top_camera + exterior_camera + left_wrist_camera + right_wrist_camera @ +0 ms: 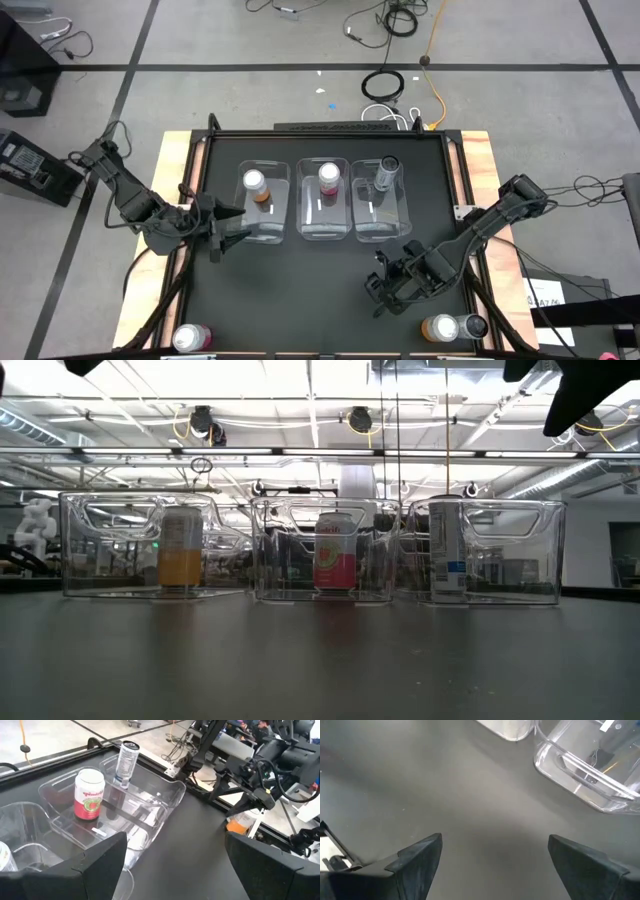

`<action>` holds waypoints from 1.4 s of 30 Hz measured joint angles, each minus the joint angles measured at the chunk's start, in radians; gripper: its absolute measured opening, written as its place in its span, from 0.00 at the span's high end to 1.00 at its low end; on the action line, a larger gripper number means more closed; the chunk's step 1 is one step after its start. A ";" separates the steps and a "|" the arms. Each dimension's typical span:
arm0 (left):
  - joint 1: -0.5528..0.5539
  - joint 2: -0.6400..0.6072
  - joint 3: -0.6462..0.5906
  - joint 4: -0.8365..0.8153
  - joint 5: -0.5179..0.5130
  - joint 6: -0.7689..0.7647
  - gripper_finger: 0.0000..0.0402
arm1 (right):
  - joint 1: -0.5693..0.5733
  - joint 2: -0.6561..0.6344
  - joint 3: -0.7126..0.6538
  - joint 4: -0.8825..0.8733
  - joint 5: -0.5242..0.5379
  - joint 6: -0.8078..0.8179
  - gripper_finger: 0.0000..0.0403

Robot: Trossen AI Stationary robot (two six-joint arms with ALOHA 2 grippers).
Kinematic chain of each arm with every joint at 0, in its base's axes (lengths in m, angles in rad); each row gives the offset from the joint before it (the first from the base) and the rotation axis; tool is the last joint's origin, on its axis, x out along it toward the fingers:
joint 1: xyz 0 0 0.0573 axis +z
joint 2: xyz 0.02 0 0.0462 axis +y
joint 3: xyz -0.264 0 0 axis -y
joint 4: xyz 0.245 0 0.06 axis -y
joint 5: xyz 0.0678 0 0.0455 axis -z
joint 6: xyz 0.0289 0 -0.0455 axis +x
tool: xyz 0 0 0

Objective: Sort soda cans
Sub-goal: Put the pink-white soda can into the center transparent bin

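Hovering empty over bare black surface [300,290], the right tool [392,290] had its fingers spread wide near the front right corner, touching nothing, while the left tool [228,225], also parted and empty, hung just beside the left bin [283,200]. One orange can [255,186], one pink can [329,179] and one dark can [386,172] stood in separate clear bins, with a second pink can [190,338] at the front left edge and a second orange can [440,327] and a dark can [474,326] at the front right. Judging by position, the right arm's best move was to swing toward the nearby orange can, lower squarely around its body and close only once centred, avoiding its dark neighbour.
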 joint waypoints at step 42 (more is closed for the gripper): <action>-0.066 0.385 0.395 -0.584 0.441 -0.303 0.08 | 0.006 0.025 0.001 0.000 0.154 -0.071 0.11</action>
